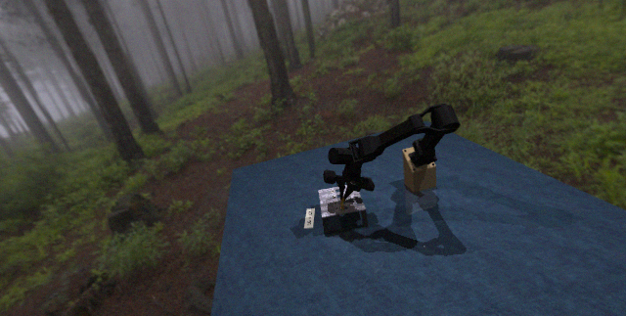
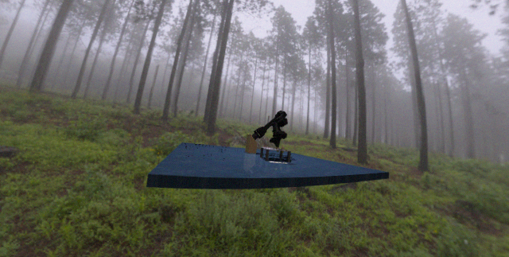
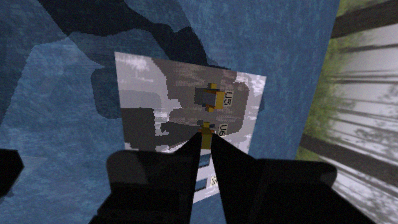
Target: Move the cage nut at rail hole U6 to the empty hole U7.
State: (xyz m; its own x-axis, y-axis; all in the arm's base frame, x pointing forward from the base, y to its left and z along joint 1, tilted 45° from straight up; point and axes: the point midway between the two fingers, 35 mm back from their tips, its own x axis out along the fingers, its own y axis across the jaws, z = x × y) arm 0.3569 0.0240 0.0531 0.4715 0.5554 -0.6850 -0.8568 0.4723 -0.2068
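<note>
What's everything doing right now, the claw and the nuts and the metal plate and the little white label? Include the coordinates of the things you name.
gripper (image 1: pixel 342 199) (image 3: pixel 205 136): shut on the yellow nut
yellow nut (image 3: pixel 206 141): gripped, near the U6 mark
other nut (image 3: pixel 218 100): sitting by the U5 mark
rail plate (image 1: pixel 327 196) (image 3: pixel 135 85): raised above the blue table
white label (image 1: pixel 309 218): lying beside the plate

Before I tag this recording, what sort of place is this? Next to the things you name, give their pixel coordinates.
Probably a foggy pine forest on a slope: tall trunks (image 1: pixel 266 32) (image 2: pixel 359 66), pale mist behind them, and green undergrowth (image 1: pixel 562 86) (image 2: pixel 99 217).

A blue tabletop (image 1: pixel 274 257) (image 2: pixel 215 165) (image 3: pixel 65 170) carries a raised rail plate (image 1: pixel 329 198) (image 3: pixel 135 95) and tan block (image 1: pixel 420 179) (image 2: pixel 250 146).
</note>
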